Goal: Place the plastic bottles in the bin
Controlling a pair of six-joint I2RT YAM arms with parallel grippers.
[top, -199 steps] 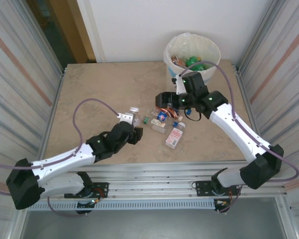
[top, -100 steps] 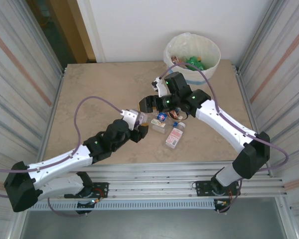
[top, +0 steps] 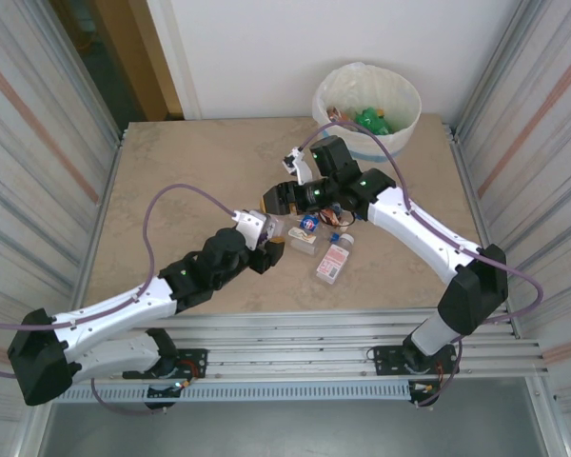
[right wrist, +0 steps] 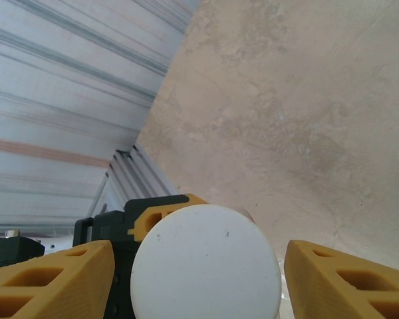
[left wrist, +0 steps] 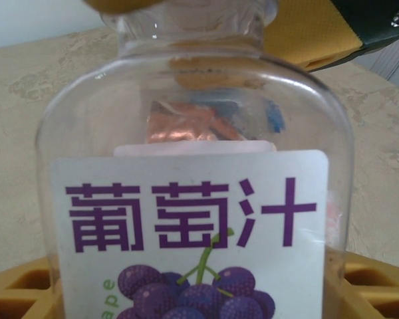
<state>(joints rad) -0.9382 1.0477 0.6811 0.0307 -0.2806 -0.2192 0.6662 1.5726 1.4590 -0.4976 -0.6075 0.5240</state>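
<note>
Clear plastic with a purple grape label: one bottle (left wrist: 199, 199). We are logging it as held near the middle of the bench (top: 190, 171), beside the loose heap and well apart from the bin (top: 409, 122).

Left end effector (left wrist: 196, 276): we are recording it as clamping the bottle's lower body, with an orange finger at each side.

Right end effector (right wrist: 199, 266): it is facing the bottle's top, its fingers standing apart on either side of the white cap (right wrist: 206, 262). A slim gap is showing on each side, so we are judging it not clamped.

Bin: it is standing at the far right corner of the bench, with green bottles (top: 369, 119) lying inside.

Remaining stock: we are noting a pink-labelled bottle (top: 333, 262) and a small clear bottle (top: 305, 240) lying on the bench under the right forearm. Other pieces beside them are reading too small to name.

Hazards we are flagging:
- A drop, if the left end effector is letting go before the right one is bearing on the bottle.
- A slip, since the round cap and neck are offering little for flat fingers to bite on.
- A twist or crush of the thin wall, if both arms are pulling while both are gripping.
- Scattered stock, if the right forearm is sweeping low over the heap on its swing to the bin.
</note>
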